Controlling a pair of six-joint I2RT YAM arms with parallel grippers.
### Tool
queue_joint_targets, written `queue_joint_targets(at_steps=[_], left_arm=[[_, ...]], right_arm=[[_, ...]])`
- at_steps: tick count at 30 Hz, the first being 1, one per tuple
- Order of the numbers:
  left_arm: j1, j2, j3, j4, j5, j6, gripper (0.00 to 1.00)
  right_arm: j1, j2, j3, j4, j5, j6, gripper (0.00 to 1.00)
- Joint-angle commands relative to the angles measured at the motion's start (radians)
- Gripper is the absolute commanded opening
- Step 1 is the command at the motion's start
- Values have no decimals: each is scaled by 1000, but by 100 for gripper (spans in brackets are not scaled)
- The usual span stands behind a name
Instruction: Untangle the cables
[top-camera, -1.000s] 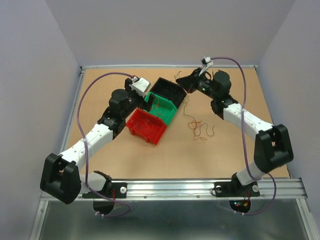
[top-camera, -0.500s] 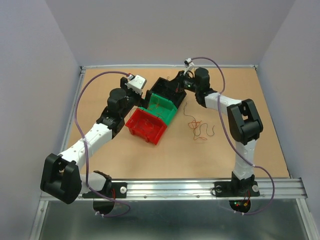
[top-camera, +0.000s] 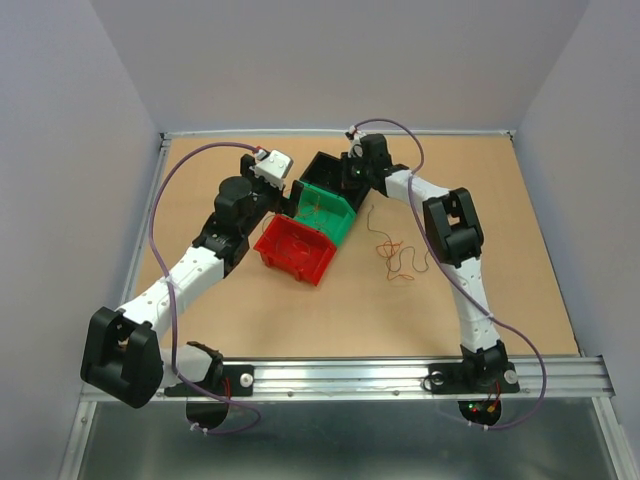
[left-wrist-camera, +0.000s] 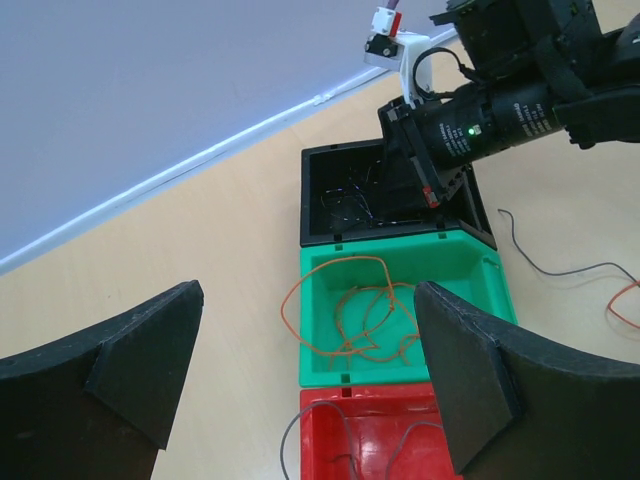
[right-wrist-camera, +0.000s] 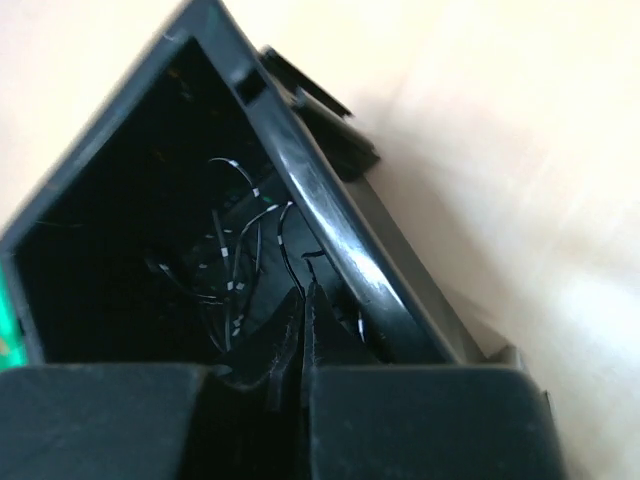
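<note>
Cables (top-camera: 395, 252) lie near closed right gripper (right-wrist-camera: 303, 290) but well apart from open left gripper (left-wrist-camera: 308, 295).

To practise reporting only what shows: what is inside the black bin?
Thin dark wires curl inside the black bin, and the shut right gripper reaches in over them. The gripper hides one corner of the floor; the rest is too dark to read.

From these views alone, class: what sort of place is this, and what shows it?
Probably a robotics test cell: left arm and right arm bolted to a metal rail, a wooden tabletop boxed in by plain grey walls, and small bins holding thin wires.
</note>
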Motion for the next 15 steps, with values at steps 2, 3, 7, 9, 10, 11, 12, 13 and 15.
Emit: queue_joint_targets(at_steps=[2,3,7,9,10,11,12,13,15], left_arm=[[5,-8,0,51,28,11,99],[5,-10,-1,51,31,16,99],[5,-5,-3,51,45,24,99],[5,-1,0,48,39,28,99],[5,-1,0,50,36,27,99],[5,-2,0,48,34,30,99],[5,-4,-1,50,32,30,99],[5,-1,-1,50,34,30,99],[5,-2,-1,48,32,33,99]], right_arm=[[34,34,102,-275,229,-108,2],[39,22,92,-275,251,-123,3],[49,-53,79,-270,274,-128,10],[62,-75,79,-264,288,-129,14],[68,-88,78,-261,297,-131,16],[78,-111,75,-258,317,-131,18],[83,-125,70,-253,332,-126,19],[92,-153,64,-237,361,-123,22],[102,-188,21,-206,397,-111,23]])
